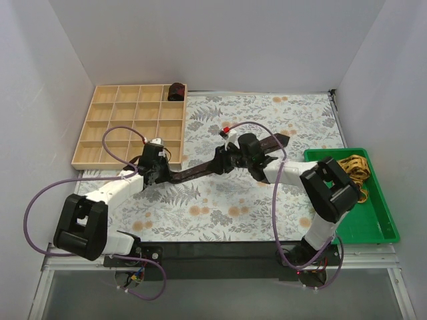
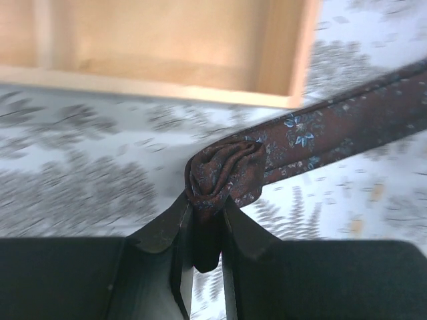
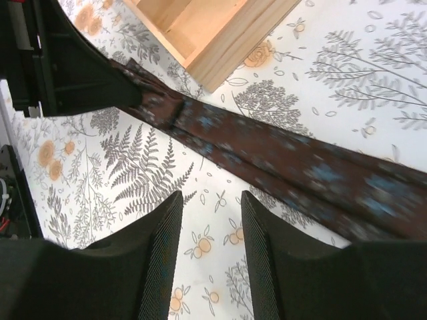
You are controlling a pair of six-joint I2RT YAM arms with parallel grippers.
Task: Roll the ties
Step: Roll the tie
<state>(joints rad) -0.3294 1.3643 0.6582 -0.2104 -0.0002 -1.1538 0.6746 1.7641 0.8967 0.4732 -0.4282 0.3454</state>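
Black fingers of the left gripper [image 2: 207,208] pinch the narrow end of a maroon tie [image 2: 347,123], wound there into a small loose roll [image 2: 225,173]. Its remaining length stretches across the flowered cloth [image 1: 220,207] under the right gripper [image 3: 210,200], whose fingers stand apart, holding nothing. Nearby sits a wooden tray [image 1: 100,143], one rolled tie [image 1: 176,91] in its far corner cell; a yellow tie lies in a green bin [image 1: 380,230].

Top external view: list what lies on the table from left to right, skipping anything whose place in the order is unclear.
Left to right: wooden compartment tray → dark maroon tie stretched across the middle → green tray holding the yellow tie.
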